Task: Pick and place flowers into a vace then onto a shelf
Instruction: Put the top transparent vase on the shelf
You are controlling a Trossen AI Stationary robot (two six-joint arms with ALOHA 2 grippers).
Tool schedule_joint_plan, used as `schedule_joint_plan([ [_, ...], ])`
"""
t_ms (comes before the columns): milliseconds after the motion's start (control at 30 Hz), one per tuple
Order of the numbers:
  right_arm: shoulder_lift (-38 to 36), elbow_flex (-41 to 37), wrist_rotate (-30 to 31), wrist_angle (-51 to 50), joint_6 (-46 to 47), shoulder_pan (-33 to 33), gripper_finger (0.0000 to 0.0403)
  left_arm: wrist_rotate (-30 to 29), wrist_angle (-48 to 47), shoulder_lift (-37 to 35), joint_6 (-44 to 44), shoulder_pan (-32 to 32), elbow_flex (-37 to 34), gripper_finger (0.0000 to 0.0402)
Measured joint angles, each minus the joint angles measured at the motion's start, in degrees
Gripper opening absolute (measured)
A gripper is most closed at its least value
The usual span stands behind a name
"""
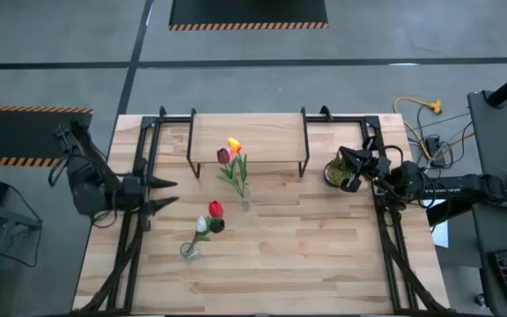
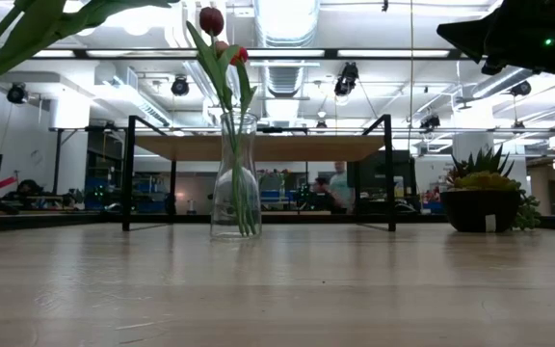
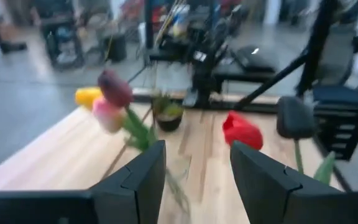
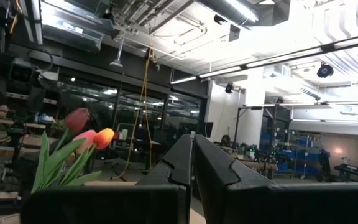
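Note:
Two clear glass vases stand on the table. One vase (image 1: 243,201) (image 2: 235,178), just in front of the shelf (image 1: 247,134) (image 2: 258,146), holds maroon, yellow and pink flowers (image 1: 231,152) (image 3: 114,93) (image 4: 86,134). The nearer vase (image 1: 189,251) holds red, white and dark flowers (image 1: 212,217) (image 3: 241,129) that lean toward the far right. My left gripper (image 1: 174,193) (image 3: 197,168) hovers open at the table's left edge, pointing level toward the flowers. My right gripper (image 1: 349,169) (image 4: 193,162) is shut, raised beside the potted plant.
A small spiky potted plant (image 1: 334,172) (image 2: 485,198) stands at the far right, just under my right gripper. Black frame rails (image 1: 135,238) run along the table's left and right sides. Bare tabletop (image 1: 306,255) lies toward the near right.

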Motion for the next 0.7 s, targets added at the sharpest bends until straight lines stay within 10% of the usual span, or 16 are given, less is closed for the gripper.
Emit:
schedule_joint_plan([
  [200, 0.01, -0.01, 0.0, 0.06, -0.02, 0.02, 0.0008, 22.5, 29.86, -10.44, 27.89, 7.95, -12.94, 0.0164],
  [700, 0.02, 0.0, 0.05, -0.09, 0.89, 0.0, 0.0009, 33.87, 28.1, -29.01, 29.6, 18.93, -22.87, 0.0163],
])
